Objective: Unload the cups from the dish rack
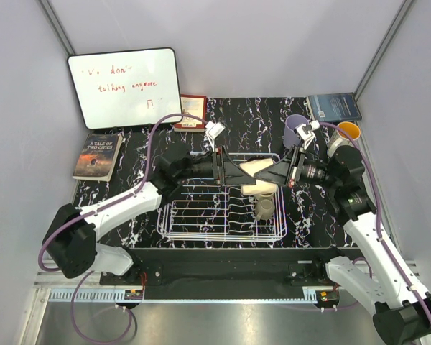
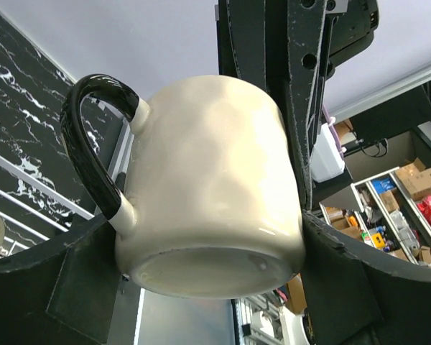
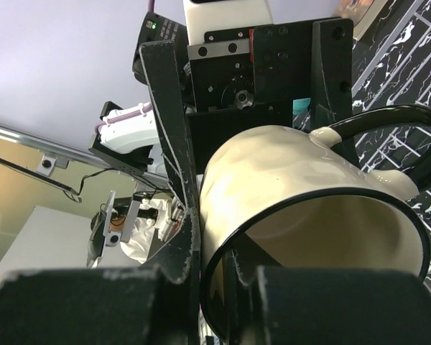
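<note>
Clamping mug [image 1: 255, 170]: left end effector [image 1: 238, 172]; right end effector [image 1: 277, 172] unclear; book [image 1: 98, 155] "A TALE OF TWO CITIES".

The left arm [image 1: 122, 207] and right arm [image 1: 377, 248] wear white shells over black joints and bases. A purple cable [image 1: 149, 147] trails along each; the black wrist housing [image 3: 273, 72] shows small screws [image 3: 238, 95].

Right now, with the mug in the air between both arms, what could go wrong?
1. The cream mug hangs over the dish rack between the left pincer and the right pincer; if either releases too early, it may drop onto the rack or the olive-grey cup in it.
2. The left pincer's fingers press on the glossy, rounded wall near the base, so the mug might slip.
</note>
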Controlling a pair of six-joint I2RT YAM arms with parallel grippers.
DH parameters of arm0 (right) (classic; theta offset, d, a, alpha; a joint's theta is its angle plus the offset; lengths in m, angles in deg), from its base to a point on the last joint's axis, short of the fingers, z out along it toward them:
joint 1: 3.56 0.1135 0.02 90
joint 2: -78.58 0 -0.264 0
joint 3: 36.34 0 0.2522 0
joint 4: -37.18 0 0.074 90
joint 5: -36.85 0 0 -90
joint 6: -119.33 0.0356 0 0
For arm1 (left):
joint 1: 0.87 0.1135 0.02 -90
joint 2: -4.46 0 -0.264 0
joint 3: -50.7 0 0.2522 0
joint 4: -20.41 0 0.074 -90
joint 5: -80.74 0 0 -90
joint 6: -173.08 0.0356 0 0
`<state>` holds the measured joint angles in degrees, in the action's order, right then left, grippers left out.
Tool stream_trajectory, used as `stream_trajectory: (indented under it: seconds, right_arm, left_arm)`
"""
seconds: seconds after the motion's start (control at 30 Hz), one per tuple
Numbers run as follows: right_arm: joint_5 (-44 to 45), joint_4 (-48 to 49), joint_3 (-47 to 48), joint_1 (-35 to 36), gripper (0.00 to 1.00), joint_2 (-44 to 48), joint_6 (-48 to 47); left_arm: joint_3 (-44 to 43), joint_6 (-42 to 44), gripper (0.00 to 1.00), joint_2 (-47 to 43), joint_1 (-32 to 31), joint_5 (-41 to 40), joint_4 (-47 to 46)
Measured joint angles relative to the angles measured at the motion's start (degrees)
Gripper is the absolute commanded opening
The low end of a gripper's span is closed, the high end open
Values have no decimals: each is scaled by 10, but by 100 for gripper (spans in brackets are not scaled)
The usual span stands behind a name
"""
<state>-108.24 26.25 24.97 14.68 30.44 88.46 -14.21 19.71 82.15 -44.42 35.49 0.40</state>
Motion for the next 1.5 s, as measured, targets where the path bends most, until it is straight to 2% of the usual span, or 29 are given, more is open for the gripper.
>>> stream_trajectory:
  seconds: [0.03, 0.07, 0.27, 0.43, 0.77, 1.2, 1.27, 1.5]
  right_arm:
    - [1, -3, 0, 0, 0, 3, -3]
    - [2, -7, 0, 0, 0, 5, -6]
    - [10, -29, 1, 0, 0, 18, -27]
    - [15, -49, 11, 1, 0, 21, -47]
    - [52, -110, 41, 19, 0, 10, -97]
    - [77, -126, 49, 27, 0, -7, -103]
    - [84, -134, 49, 27, 0, -8, -104]
    - [127, -175, 49, 18, 0, -10, -130]
  left_arm:
    - [-6, 5, 58, 1, 0, 5, 12]
    - [-11, 10, 65, 1, 2, 10, 23]
    - [-57, 60, 78, 5, 2, 36, 120]
    - [-81, 94, 79, 4, 5, 42, 175]
    - [-81, 113, 82, -8, 22, 46, 199]
    - [-58, 98, 95, -5, 39, 50, 172]
    - [-51, 90, 99, 0, 41, 49, 163]
    - [-18, 50, 99, 5, 78, 30, 162]
